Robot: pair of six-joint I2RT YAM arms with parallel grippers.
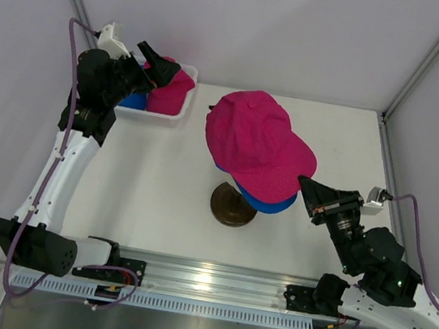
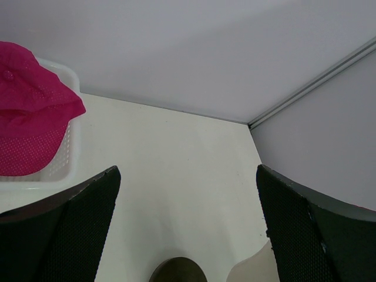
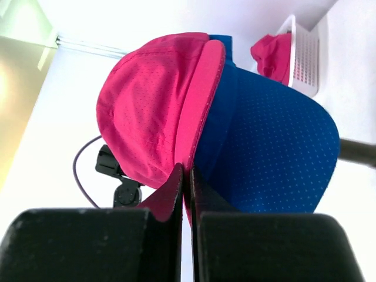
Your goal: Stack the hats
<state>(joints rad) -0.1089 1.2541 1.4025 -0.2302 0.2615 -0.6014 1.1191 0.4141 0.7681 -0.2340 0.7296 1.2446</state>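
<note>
My right gripper [image 3: 188,170] has its two black fingers [image 3: 167,205] pressed together on the brim edge of a magenta perforated cloth baseball cap [image 3: 147,106]. The thin pink rim runs down into the slit between them. That cap rises straight ahead of these fingers and sits on top of a royal blue perforated cloth baseball cap [image 3: 270,147], whose brim spreads just beside the clamped fingers, under the magenta brim. Seen from above, my fingertips meet the brim at its outer end, and a dark round base [image 1: 232,205] stands under the two stacked caps on the white table [image 1: 150,196]. My left gripper [image 2: 188,170] is well apart from that stack. Its broad black fingers [image 2: 76,235] stand wide apart, and the table surface, the wall and part of a dark round object show between them. Off to the side of these fingers sits a white mesh plastic basket [image 2: 67,76], and a second magenta cap [image 2: 29,111] lies in it with its brim draped over the rim. From above, this gripper hangs over the basket, and a second blue cap [image 1: 134,101] lies in it just beside the pink one, partly hidden under my arm.
</note>
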